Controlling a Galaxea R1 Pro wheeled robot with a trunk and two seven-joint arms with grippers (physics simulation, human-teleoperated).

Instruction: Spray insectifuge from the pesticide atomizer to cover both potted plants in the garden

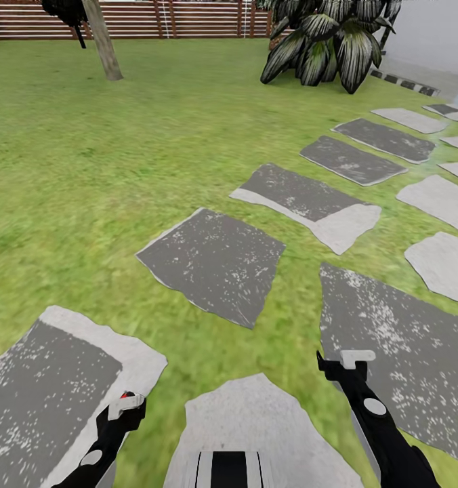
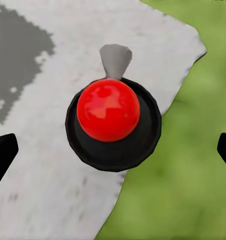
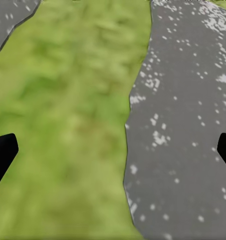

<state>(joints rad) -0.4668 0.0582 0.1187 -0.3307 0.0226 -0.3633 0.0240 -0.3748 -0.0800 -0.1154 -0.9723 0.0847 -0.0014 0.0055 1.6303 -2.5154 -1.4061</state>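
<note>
Potted plants aren't in sight yet, and we're standing still on the lawn (image 1: 87, 169) by the stepping stones (image 1: 212, 264), facing the fence (image 1: 188, 17). Left gripper (image 1: 124, 405) holds the atomizer; right gripper (image 1: 356, 357) hangs low with jaws wide, empty, tucked for travel.

Speckled grey stepping stones (image 1: 215, 261), green lawn (image 1: 87, 156)
</note>
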